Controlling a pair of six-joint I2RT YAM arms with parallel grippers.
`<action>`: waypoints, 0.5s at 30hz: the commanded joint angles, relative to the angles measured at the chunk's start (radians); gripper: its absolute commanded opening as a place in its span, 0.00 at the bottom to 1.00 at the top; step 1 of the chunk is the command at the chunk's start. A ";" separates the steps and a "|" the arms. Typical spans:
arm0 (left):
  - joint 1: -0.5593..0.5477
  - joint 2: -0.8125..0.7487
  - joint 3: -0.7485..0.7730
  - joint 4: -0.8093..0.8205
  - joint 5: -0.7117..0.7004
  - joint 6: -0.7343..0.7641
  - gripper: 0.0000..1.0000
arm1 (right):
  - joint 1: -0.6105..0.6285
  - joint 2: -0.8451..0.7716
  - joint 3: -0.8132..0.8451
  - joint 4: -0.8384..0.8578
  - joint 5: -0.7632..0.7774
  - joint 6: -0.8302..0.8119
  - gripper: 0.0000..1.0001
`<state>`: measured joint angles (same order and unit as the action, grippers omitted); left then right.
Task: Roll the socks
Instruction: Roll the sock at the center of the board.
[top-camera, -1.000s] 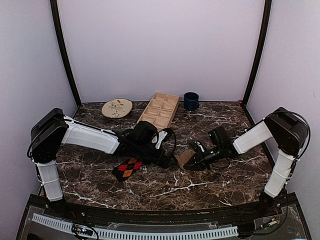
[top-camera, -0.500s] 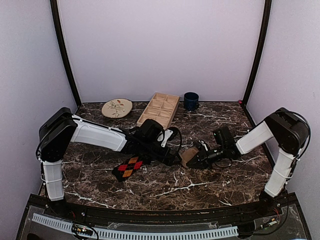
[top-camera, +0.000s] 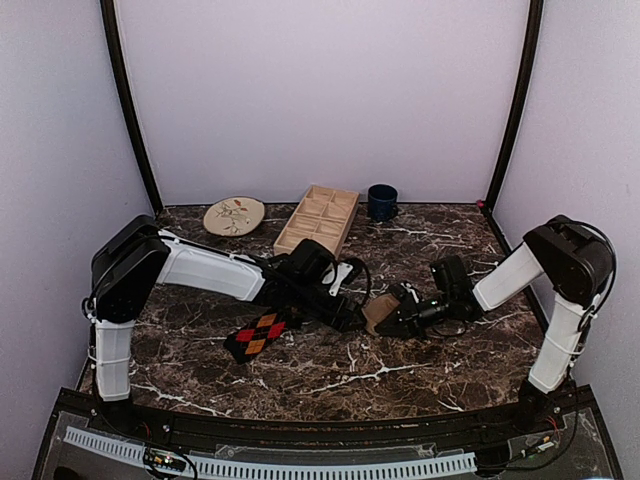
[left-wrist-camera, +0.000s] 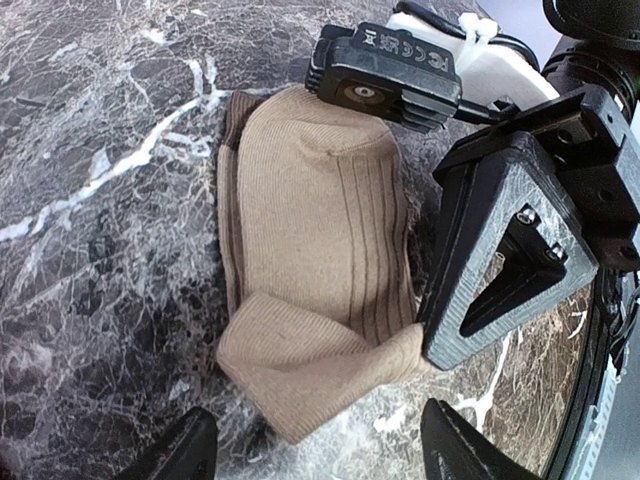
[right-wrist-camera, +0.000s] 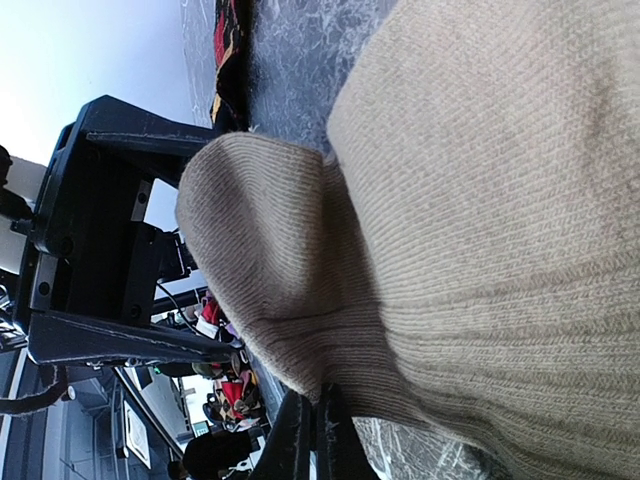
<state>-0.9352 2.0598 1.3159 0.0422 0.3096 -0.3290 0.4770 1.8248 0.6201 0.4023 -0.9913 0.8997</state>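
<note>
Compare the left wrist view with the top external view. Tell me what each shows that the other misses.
Only the left wrist view shows the ribbing on the tan sock and its folded-over near end. Only the top view shows the argyle sock, plate, wooden tray and mug. Both show the tan sock with the right gripper at its edge and the left gripper close by.

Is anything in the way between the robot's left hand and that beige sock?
Nothing visible is. The open left hand hangs right by the folded end of the tan sock, with only bare table around it. The right hand appears to pinch the sock's edge from one side, out of the path.
</note>
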 joint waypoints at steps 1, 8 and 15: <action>0.000 0.015 0.047 -0.045 -0.012 0.001 0.73 | -0.012 0.018 -0.018 0.044 -0.022 0.011 0.00; 0.004 0.060 0.107 -0.097 -0.032 0.007 0.71 | -0.020 0.021 -0.030 0.060 -0.028 0.023 0.00; 0.007 0.085 0.132 -0.126 -0.048 0.010 0.67 | -0.023 0.020 -0.033 0.076 -0.031 0.039 0.00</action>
<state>-0.9340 2.1349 1.4193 -0.0376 0.2775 -0.3252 0.4618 1.8347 0.5976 0.4335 -1.0031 0.9245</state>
